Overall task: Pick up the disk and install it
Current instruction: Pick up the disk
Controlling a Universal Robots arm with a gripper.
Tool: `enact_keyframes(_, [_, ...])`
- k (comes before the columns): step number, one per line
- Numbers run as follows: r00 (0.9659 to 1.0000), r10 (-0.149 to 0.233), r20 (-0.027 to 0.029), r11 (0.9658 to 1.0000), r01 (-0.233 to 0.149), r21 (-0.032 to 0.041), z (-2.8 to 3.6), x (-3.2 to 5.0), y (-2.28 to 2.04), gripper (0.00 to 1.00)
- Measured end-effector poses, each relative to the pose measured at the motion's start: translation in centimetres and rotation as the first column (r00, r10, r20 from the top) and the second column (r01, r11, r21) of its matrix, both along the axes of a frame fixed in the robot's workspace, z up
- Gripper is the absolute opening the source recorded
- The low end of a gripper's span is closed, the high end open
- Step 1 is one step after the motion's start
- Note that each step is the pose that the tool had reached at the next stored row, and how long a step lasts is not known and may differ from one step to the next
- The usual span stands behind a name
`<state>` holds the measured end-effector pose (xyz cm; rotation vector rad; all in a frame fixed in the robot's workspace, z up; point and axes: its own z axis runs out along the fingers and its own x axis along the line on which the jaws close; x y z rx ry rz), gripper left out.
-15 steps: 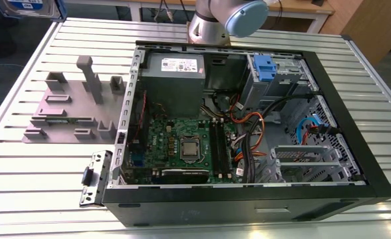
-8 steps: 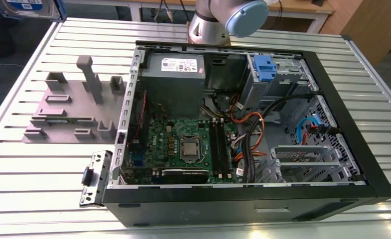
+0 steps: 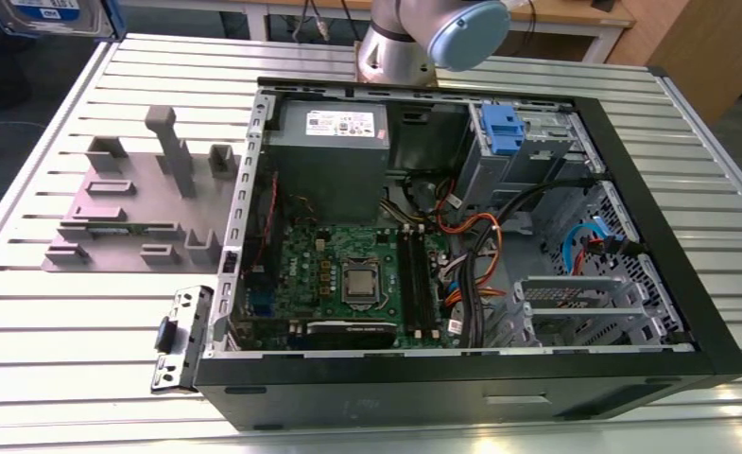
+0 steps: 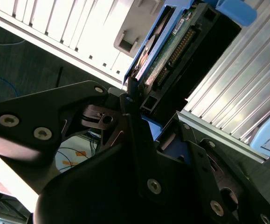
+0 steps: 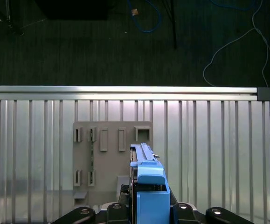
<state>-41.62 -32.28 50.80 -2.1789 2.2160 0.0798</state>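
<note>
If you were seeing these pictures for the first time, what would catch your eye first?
The open computer case lying on the slatted table stands out in the exterior view, its green motherboard and coloured cables exposed. In the first wrist view, the blue-framed disk is clamped edge-on in the end effector, over the grey fixture.

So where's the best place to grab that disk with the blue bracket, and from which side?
Across its thickness, pads on the broad flat faces near the blue-bracket end, coming in edge-on. The disk is a slim slab seen on edge, so those parallel faces suit the jaws. The gripper looks shut on it this way, above the grey fixture.
</note>
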Motion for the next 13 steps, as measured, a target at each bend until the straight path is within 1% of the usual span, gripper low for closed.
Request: enact_keyframes(13, [1.0000,0.000,0.0000,1.0000,0.000,0.0000,-0.01,0.00,-0.42,0.36])
